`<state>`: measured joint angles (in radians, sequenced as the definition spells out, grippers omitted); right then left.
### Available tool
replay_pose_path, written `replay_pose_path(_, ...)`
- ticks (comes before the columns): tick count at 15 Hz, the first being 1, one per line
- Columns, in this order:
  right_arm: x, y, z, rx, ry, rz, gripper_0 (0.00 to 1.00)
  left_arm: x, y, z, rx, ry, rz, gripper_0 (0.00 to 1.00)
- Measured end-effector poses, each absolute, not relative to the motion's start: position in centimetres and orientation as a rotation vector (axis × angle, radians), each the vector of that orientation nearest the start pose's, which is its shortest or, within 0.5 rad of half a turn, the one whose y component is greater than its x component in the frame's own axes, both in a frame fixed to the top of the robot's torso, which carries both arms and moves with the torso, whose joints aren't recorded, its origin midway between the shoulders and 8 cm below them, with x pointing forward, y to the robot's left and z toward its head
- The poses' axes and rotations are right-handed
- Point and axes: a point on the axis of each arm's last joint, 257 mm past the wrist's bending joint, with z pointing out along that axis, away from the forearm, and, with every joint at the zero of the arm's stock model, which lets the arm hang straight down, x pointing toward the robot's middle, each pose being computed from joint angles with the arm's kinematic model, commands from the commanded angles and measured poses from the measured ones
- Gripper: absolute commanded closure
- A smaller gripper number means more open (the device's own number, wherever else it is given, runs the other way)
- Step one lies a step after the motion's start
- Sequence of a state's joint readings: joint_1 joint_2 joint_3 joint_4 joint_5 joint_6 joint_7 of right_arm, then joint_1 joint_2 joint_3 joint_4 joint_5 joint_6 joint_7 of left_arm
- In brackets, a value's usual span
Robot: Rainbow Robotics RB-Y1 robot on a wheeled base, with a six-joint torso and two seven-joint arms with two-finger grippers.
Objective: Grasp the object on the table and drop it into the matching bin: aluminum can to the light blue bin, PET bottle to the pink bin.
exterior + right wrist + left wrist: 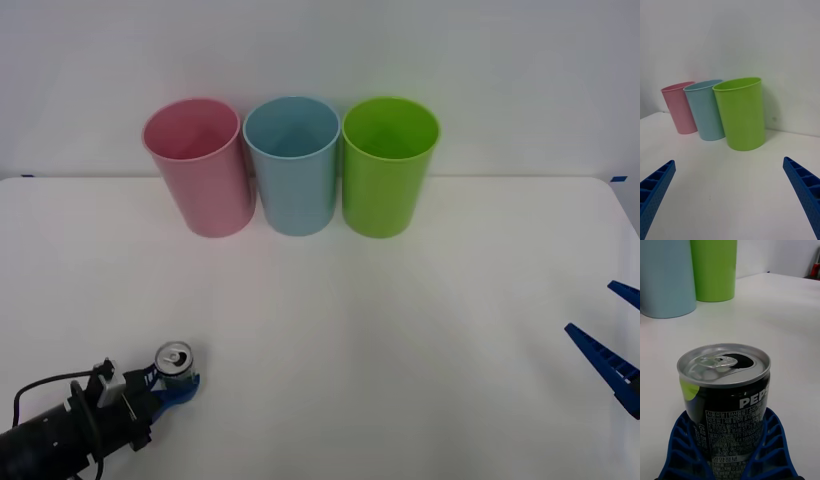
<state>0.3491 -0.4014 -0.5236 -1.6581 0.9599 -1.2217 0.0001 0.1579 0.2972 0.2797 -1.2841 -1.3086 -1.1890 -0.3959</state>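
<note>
The aluminum can [175, 360], dark-bodied with a silver top and pull tab, stands upright near the front left of the table [400, 320]. My left gripper [178, 378] is shut on it. In the left wrist view the blue fingers [681, 442] press both sides of the lower body of the can [724, 390]. The pink bin [198, 165] and the light blue bin [293, 165] stand side by side at the back, far from the can. My right gripper [590, 307] hangs open at the right edge, holding nothing.
A lime green bin [388, 165] stands right of the light blue one, the three in a close row against the white wall. In the right wrist view the green bin [741, 112] is nearest, then the light blue bin [705, 112] and the pink bin [679, 108].
</note>
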Motion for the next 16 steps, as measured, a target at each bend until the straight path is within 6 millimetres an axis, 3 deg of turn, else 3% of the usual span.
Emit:
replay_pose_path(4, 34.2, -33.0, -16.9, -0.465, 1.441, 0.567, 0.0, 36.4, 24.4, -33.4, 0.77, 1.591, -0.509, 1.0)
replay_pose_path(11, 34.2, -33.0, -16.9, -0.465, 1.441, 0.567, 0.0, 34.8, 27.8, -29.2, 0.665, 1.532, -0.521, 1.0)
replay_pose_path(16, 34.2, -33.0, -16.9, -0.465, 1.441, 0.567, 0.0, 34.0, 29.3, -24.6, 0.539, 1.463, -0.556, 1.0)
